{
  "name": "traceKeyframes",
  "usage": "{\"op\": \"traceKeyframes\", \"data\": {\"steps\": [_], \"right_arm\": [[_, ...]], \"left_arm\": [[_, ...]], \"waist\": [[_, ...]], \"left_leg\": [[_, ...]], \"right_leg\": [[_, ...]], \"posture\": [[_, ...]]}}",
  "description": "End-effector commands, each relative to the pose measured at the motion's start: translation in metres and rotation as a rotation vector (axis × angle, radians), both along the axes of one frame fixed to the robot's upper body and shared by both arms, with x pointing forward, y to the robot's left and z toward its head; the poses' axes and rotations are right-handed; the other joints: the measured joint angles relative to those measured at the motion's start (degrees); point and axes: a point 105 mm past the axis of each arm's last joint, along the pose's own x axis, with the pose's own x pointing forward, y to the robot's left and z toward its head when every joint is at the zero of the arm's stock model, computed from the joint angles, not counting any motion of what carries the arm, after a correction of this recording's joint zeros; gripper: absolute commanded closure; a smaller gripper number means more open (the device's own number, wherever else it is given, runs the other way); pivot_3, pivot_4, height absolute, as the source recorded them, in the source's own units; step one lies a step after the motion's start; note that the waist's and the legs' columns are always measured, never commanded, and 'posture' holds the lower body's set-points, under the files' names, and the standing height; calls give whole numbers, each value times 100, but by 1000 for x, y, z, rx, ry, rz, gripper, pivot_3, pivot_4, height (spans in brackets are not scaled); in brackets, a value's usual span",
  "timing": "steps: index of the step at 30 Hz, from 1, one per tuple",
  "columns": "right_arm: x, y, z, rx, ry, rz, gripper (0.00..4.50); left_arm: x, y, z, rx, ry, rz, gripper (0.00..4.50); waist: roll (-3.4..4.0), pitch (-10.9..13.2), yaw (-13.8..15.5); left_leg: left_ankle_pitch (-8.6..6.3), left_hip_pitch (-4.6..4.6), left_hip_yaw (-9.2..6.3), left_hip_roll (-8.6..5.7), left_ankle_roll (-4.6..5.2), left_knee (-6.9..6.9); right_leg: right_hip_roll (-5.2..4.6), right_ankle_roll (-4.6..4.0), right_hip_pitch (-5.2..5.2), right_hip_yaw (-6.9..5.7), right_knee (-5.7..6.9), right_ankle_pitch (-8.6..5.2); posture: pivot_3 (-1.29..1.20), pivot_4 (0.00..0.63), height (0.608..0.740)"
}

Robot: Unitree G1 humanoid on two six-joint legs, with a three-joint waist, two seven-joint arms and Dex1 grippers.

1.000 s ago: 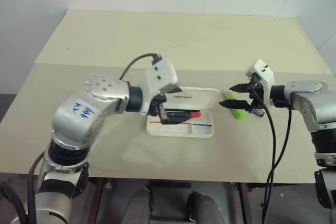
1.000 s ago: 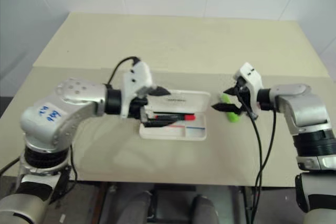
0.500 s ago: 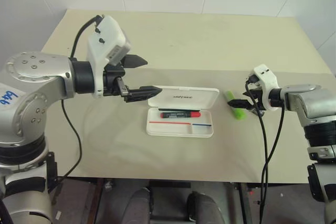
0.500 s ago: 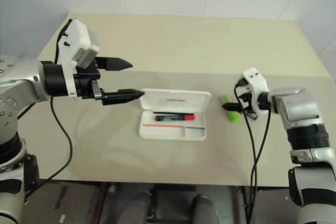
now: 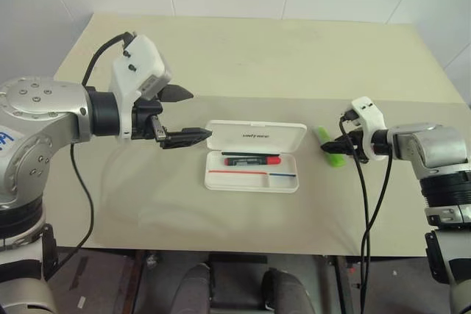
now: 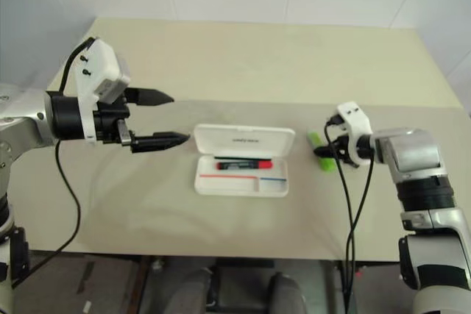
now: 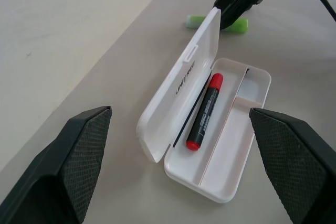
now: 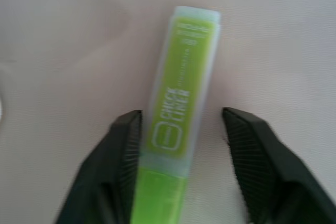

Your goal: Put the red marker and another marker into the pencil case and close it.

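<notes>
Green highlighter (image 8: 178,108) sits mid-right on the table (image 5: 243,56), right gripper (image 5: 340,145) straddling it, one finger touching, other apart. Red marker (image 5: 252,159) lies in the open pencil case (image 5: 254,179), centre. Left gripper (image 5: 184,115) hovers wide open, empty.

highlighter (image 5: 330,154) partly hidden behind right gripper (image 5: 340,145)

Head eyes look down over the table (image 5: 243,56); wrist views sit close, sharing the pencil case (image 7: 210,129).

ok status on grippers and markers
Left gripper open, beside open pencil case. Red marker inside. Right gripper straddling green highlighter on table, one finger not touching. Nothing blocking.
</notes>
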Motion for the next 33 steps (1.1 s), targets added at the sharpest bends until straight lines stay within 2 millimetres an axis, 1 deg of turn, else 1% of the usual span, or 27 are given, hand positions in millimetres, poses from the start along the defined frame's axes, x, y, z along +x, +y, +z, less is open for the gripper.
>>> {"op": "traceKeyframes", "data": {"steps": [1, 2, 4, 7, 9, 11, 12, 14, 15, 17, 18, 19, 20, 21, 22, 24, 27, 30, 31, 33], "right_arm": [[-1, 2, 15, -8, -56, 44, 3354], [-2, 6, 21, -3, -70, 75, 3421], [-7, 12, 33, -2, -104, 143, 3421], [-14, 18, 57, 0, -183, 246, 3421], [-23, 23, 78, 6, -241, 331, 3421], [-29, 28, 103, 14, -315, 388, 3421], [-33, 32, 118, 12, -358, 417, 3421], [-38, 40, 143, 9, -441, 465, 3421], [-44, 50, 156, 33, -489, 521, 3421], [-55, 66, 172, 82, -537, 612, 3421], [-66, 79, 177, 131, -544, 695, 3421], [-79, 93, 179, 181, -536, 789, 3421], [-94, 108, 176, 222, -508, 898, 3421], [-106, 118, 167, 229, -470, 984, 3421], [-114, 124, 157, 223, -432, 1043, 3421], [-121, 132, 143, 215, -374, 1098, 3421], [-125, 146, 120, 190, -287, 1154, 3421], [-124, 153, 106, 177, -243, 1183, 3421], [-122, 156, 100, 176, -228, 1185, 3421], [-111, 163, 82, 116, -228, 1180, 3421]], "left_arm": [[-7, 6, 7, 19, -41, -14, 0], [-7, 9, 7, 25, -39, -13, 0], [-9, 12, 7, 27, -39, -23, 0], [-17, 16, 7, 21, -41, -70, 0], [-26, 21, 2, 24, -37, -115, 0], [-43, 24, 0, -5, -23, -195, 0], [-47, 28, -2, -11, -13, -202, 0], [-50, 37, -5, -15, 0, -180, 0], [-50, 42, -7, -19, 5, -165, 0], [-51, 49, -9, -19, 8, -145, 0], [-51, 52, -11, -18, 11, -133, 0], [-52, 54, -13, -18, 19, -130, 0], [-53, 56, -17, -7, 31, -125, 0], [-54, 60, -24, 18, 50, -112, 0], [-55, 63, -30, 40, 64, -106, 0], [-56, 65, -37, 47, 83, -110, 0], [-58, 71, -53, 79, 145, -86, 0], [-57, 82, -72, 135, 195, -33, 0], [-58, 83, -78, 148, 209, -26, 0], [-59, 85, -91, 184, 236, -14, 0]], "waist": [[0, 0, 2], [0, 0, 0], [0, 0, 0], [1, 0, -1], [1, 0, -9], [2, 1, -35], [2, 1, -57], [3, 2, -99], [3, 2, -119], [3, 2, -135], [3, 1, -135], [1, 0, -142], [1, 0, -145], [0, 0, -149], [0, 0, -144], [0, 0, -125], [-7, -5, -118], [-11, -7, -139], [-12, -7, -140], [-13, -8, -152]], "left_leg": [[0, 1, 0, 0, 0, 0], [0, 1, 0, 0, 0, 0], [0, -1, 4, 0, 0, -5], [0, -7, 9, 1, 0, -7], [-1, -6, 12, 1, 0, -6], [-1, -4, 16, 3, 0, -8], [-1, -3, 18, 4, 0, -8], [-2, -5, 23, 7, -1, -8], [-2, -5, 24, 8, -1, -10], [-3, -3, 26, 9, -4, -13], [-4, -3, 27, 10, -5, -14], [-5, -3, 27, 10, -5, -15], [-5, -2, 28, 12, -6, -15], [-6, -3, 29, 12, -6, -14], [-6, -2, 31, 13, -5, -13], [-8, -3, 34, 13, -3, -14], [-14, -6, 38, 11, 6, -3], [-18, -9, 56, 13, 6, -8], [-18, -10, 67, 13, 6, -12], [-17, -11, 78, 15, 6, -14]], "right_leg": [[0, 0, 1, 1, 0, 0], [0, 0, 0, 1, 0, 0], [0, 0, -6, 5, 0, 0], [0, 0, -15, 9, -1, 0], [0, 0, -15, 10, -1, 0], [1, 0, -18, 15, 1, 0], [1, 0, -19, 17, 3, 0], [2, -1, -29, 24, 8, 0], [3, -1, -31, 25, 9, 0], [5, -1, -32, 27, 8, 0], [5, -1, -33, 29, 8, 0], [6, -1, -32, 29, 7, 0], [6, -1, -32, 31, 6, 0], [7, -1, -32, 31, 8, 0], [8, -1, -33, 34, 10, 0], [8, -1, -36, 36, 11, 0], [6, -2, -39, 42, 17, 1], [6, -2, -63, 64, 28, 1], [6, -2, -76, 76, 35, 1], [6, -3, -87, 84, 42, 0]], "posture": [[0, 150, 740], [0, 150, 740], [0, 150, 740], [0, 150, 740], [0, 150, 740], [0, 150, 740], [0, 150, 740], [0, 150, 740], [0, 150, 740], [0, 150, 740], [0, 150, 740], [0, 150, 740], [0, 150, 740], [0, 150, 740], [0, 150, 740], [0, 150, 740], [0, 150, 740], [0, 150, 740], [0, 150, 740], [0, 150, 740]]}}
